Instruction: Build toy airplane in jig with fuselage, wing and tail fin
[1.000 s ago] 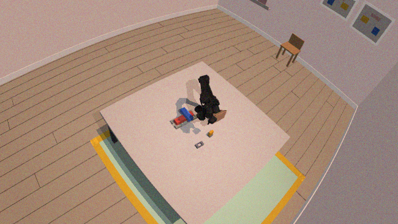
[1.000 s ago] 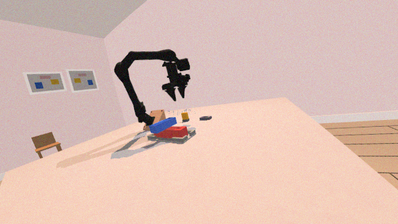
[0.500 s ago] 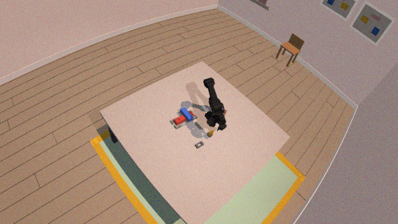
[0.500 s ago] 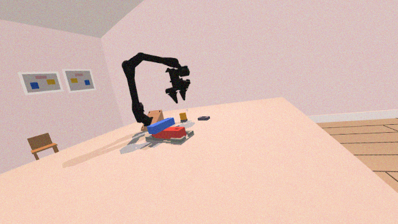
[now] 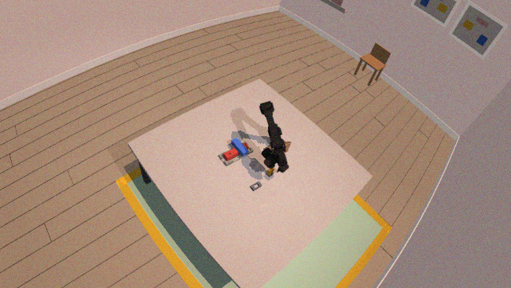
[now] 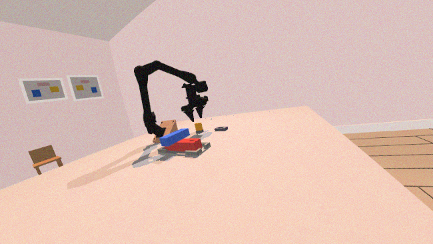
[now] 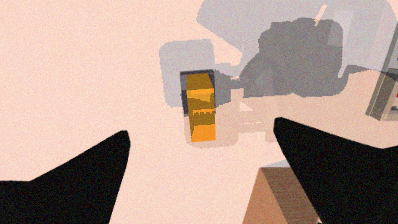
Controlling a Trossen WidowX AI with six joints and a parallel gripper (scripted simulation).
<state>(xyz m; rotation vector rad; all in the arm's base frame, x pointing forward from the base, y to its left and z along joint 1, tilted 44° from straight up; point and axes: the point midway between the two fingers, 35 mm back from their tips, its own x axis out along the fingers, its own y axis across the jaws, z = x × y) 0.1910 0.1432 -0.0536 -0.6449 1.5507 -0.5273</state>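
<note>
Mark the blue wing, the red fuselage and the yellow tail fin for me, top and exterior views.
blue wing (image 5: pixel 240 146) (image 6: pixel 174 137): top and exterior views, its upper side
red fuselage (image 5: pixel 230 154) (image 6: pixel 184 145): top and exterior views, its body beside the wing
yellow tail fin (image 5: pixel 270 171) (image 6: pixel 198 127): top and exterior views, its upright body

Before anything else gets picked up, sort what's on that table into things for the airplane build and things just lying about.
For the build:
- red fuselage
- blue wing
- yellow tail fin
- gray jig

Apparently just lying about:
- small dark piece with a light center
</note>
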